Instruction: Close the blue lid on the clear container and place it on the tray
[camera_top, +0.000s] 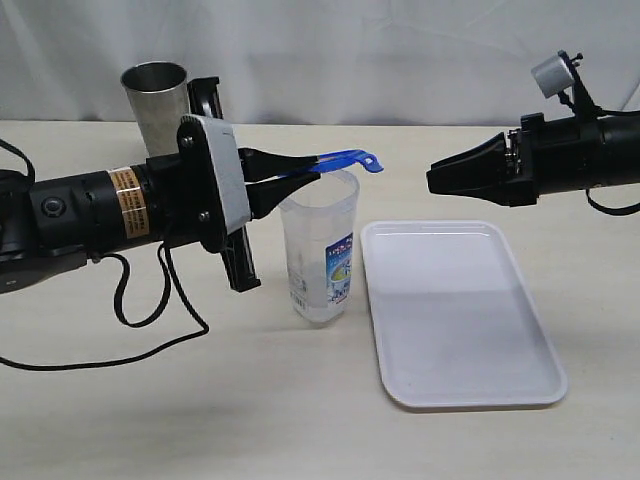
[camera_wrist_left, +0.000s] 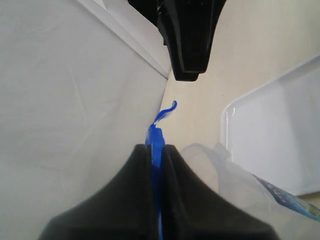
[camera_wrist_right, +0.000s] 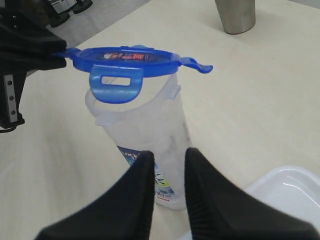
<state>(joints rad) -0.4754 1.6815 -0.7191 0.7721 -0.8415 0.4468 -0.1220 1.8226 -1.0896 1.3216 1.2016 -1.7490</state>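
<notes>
Left gripper (camera_top: 308, 176) jaws pinch the lid (camera_top: 345, 160) by its edge. The lid sits level just past the tips, over the container (camera_top: 320, 250) mouth. Right gripper (camera_top: 432, 180) jaws slightly apart and empty, container dead ahead. Container looks light, thin-walled, slick and tippy, so grab it mid-body.

The lid (camera_top: 345, 160) is glossy, translucent blue plastic. The container (camera_top: 318, 225) is clear plastic, faintly cloudy. At lower right, the tray (camera_top: 470, 330) is smooth white plastic with a soft sheen. At upper left, the tumbler (camera_top: 157, 100) is brushed grey metal. The counter (camera_top: 250, 420) looks matt, pale and smooth. The left hand (camera_top: 312, 172) and right hand (camera_top: 435, 180) are matt black.
</notes>
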